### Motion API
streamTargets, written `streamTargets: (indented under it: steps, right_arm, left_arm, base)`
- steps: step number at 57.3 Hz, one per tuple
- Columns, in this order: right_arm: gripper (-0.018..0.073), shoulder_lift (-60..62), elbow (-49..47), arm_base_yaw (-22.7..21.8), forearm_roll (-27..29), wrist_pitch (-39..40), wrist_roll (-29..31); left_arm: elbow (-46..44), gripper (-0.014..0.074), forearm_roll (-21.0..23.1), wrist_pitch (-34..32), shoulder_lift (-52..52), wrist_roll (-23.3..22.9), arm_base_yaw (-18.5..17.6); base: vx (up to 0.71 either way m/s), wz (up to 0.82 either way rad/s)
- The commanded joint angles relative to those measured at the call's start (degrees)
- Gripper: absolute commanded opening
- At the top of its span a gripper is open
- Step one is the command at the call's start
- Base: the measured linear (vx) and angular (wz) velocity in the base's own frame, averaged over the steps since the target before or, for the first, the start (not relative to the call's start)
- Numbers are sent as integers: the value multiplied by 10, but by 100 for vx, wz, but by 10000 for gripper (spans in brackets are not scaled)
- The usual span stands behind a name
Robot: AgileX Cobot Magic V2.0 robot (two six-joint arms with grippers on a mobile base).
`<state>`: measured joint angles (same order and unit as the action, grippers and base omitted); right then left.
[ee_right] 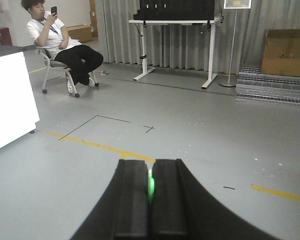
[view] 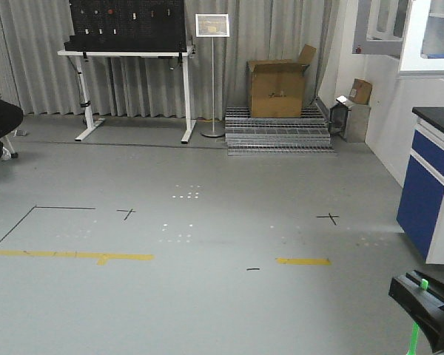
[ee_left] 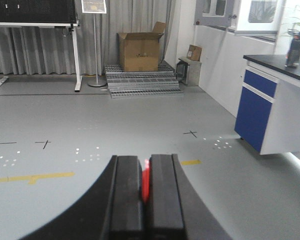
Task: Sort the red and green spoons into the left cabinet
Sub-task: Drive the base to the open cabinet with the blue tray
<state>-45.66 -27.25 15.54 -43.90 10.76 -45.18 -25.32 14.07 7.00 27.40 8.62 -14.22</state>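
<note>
My left gripper (ee_left: 145,165) is shut on the red spoon (ee_left: 145,182), a thin red strip pinched between the black pads. My right gripper (ee_right: 150,167) is shut on the green spoon (ee_right: 150,186), a thin green strip between its pads. In the front view the right gripper (view: 422,285) shows at the bottom right, with the green spoon (view: 413,340) hanging below it. Both grippers are held above the grey floor. The left cabinet is out of view.
A blue and white lab counter (view: 433,196) stands at the right. A cardboard box (view: 277,89) sits on metal grates (view: 277,132). A white table (view: 133,81) and sign stand (view: 212,74) are at the back. A seated person (ee_right: 60,45) is at the far left.
</note>
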Motion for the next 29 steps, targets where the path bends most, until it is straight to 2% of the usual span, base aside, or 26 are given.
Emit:
streamTargets:
  steps: [1, 29]
  right_arm:
    - [-6, 2, -17, 0, 3, 34, -1]
    - [-6, 2, -17, 0, 3, 34, 0]
  left_arm:
    - [-16, -6, 6, -43, 0, 0, -1]
    - [-16, -6, 6, -43, 1, 0, -1]
  base:
    - [76, 3]
    - [75, 17]
